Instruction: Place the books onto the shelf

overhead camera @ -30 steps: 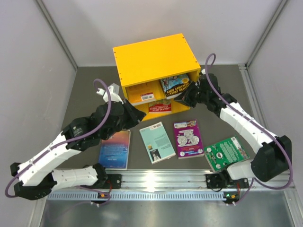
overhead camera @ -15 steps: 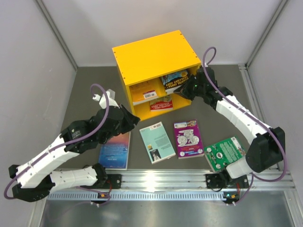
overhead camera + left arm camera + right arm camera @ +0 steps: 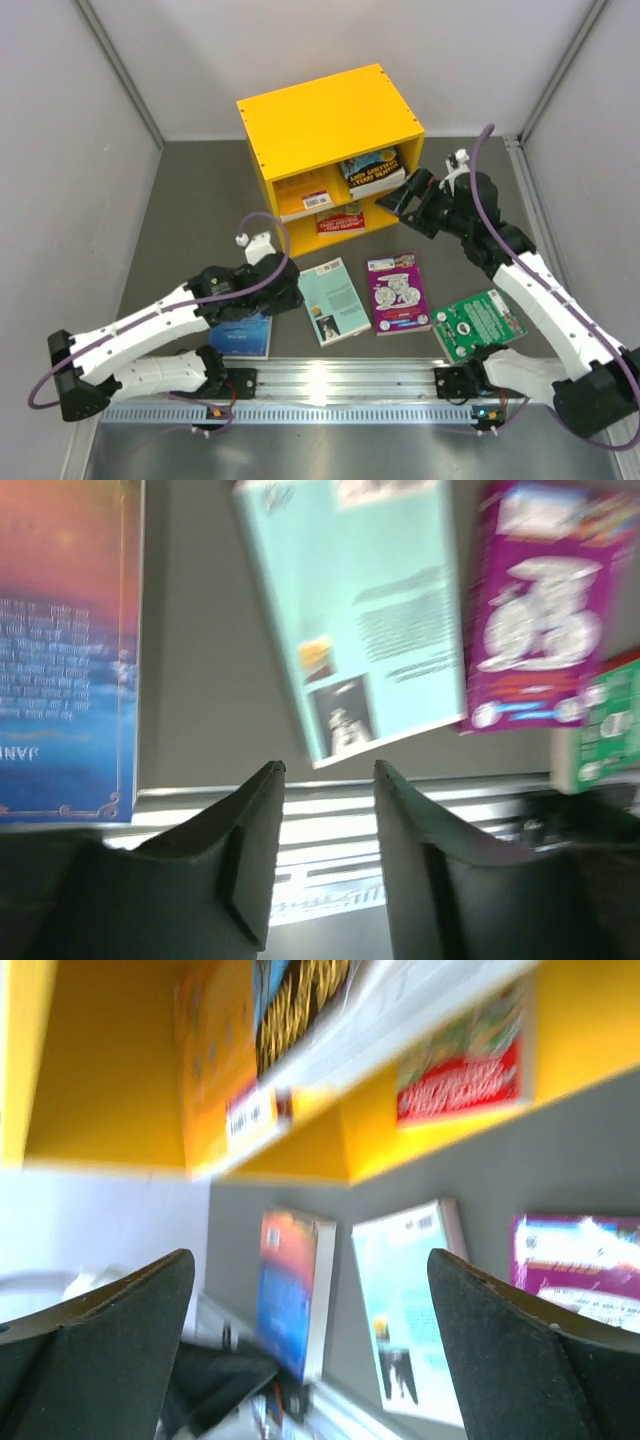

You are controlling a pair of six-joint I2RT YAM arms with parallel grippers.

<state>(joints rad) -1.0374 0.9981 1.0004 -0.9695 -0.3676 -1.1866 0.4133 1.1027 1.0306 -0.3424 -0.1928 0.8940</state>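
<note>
The yellow shelf (image 3: 330, 120) holds a yellow book (image 3: 305, 192) and a black book (image 3: 372, 168) in its upper compartment, and a red-and-white book (image 3: 340, 220) in the lower one. Flat on the table lie a blue book (image 3: 240, 337), a teal book (image 3: 332, 298), a purple book (image 3: 397, 292) and a green book (image 3: 480, 323). My left gripper (image 3: 288, 292) hangs open and empty over the table between the blue book (image 3: 60, 650) and the teal book (image 3: 370, 610). My right gripper (image 3: 402, 200) stands wide open and empty just right of the shelf (image 3: 100, 1060).
A metal rail (image 3: 340, 385) runs along the near edge, carrying both arm bases. Grey walls close in the left, back and right sides. My left forearm lies over part of the blue book.
The right gripper, which was closed beside the black book in the upper compartment, opened wide and backed off to the right. The left arm pulled away from the shelf toward the near books and opened.
</note>
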